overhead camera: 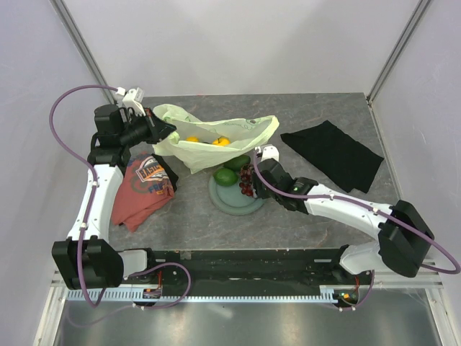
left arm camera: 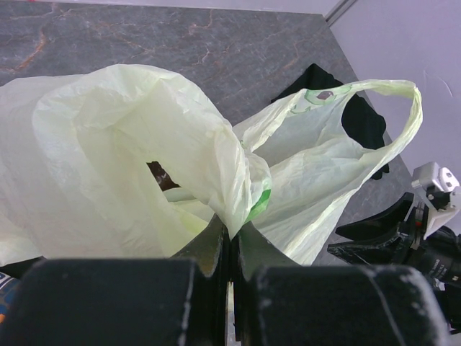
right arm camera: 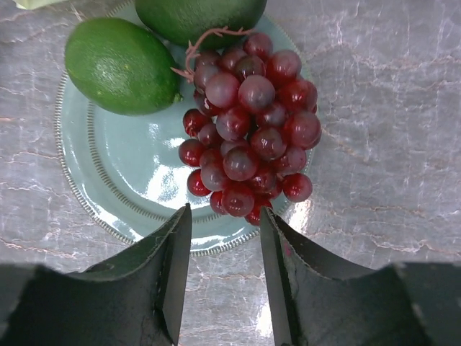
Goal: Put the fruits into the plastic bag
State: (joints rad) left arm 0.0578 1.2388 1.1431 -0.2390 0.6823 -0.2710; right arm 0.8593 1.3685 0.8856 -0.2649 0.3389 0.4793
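Lower the right gripper, open with a clear gap between the jaws, onto the grape bunch lying just ahead at 12 o'clock on the right half of the grey-green plate. Close across the thick middle of the cluster rather than on a single berry or the thin stem at the top, probably too slippery or flimsy to carry the weight. Avoid nudging the green oval fruit at 10 o'clock and the second dark green fruit at 12 o'clock, both just beside the bunch. Lift clear, then carry toward 11 o'clock from the plate in the overhead view, to the plastic bag. Rely on the left gripper, pinched shut on a fold of the bag's rim, for an open mouth; drop in from above. Bunch dark red, glossy, round-berried, with a brown stem; bag pale green, translucent, crinkled, one loop handle raised, yellow fruits already showing inside.
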